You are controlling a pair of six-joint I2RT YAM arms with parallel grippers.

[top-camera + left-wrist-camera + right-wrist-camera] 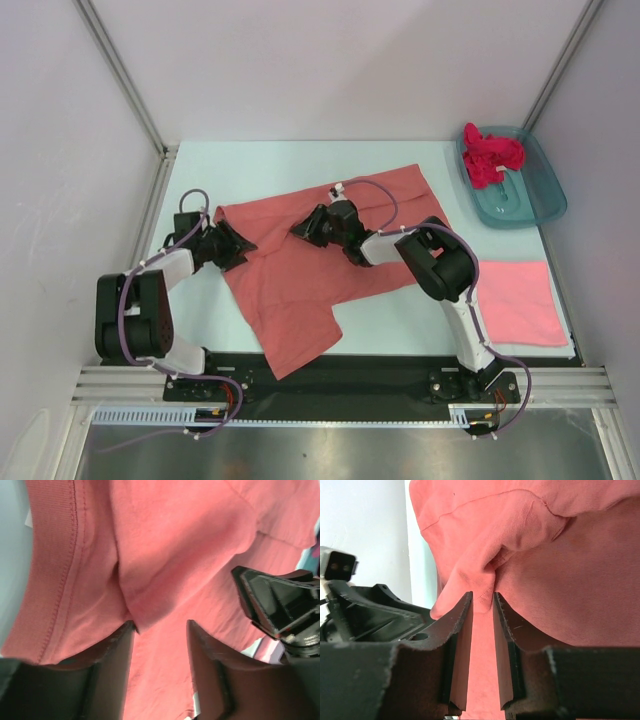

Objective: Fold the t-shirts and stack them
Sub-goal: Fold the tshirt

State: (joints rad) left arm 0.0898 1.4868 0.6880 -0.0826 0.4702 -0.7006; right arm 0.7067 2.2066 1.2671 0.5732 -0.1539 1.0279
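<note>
**Both arms down on the salmon-coral t-shirt (300, 285)**

Top view: shirt lies rumpled across the table (400, 160). Left gripper (240, 245) sits at its left edge, right gripper (300, 228) near its middle. Lighter pink t-shirt (515, 300) lies folded flat at right. Magenta t-shirt (490, 155) is bunched in the teal tub (530, 205).

Left wrist: fingers (210, 655) spread; a cloth ridge touches one tip, unclamped.

Right wrist: fingers (462, 625) nearly together, not yet pinching a raised fold.

Plain salmon-coral t-shirt (300, 280) left of the translucent teal tub (520, 203), bright magenta t-shirt (490, 155) inside that tub, plain lighter pink t-shirt (515, 300) in front of the tub, pale mint worktop (300, 165) under it
</note>
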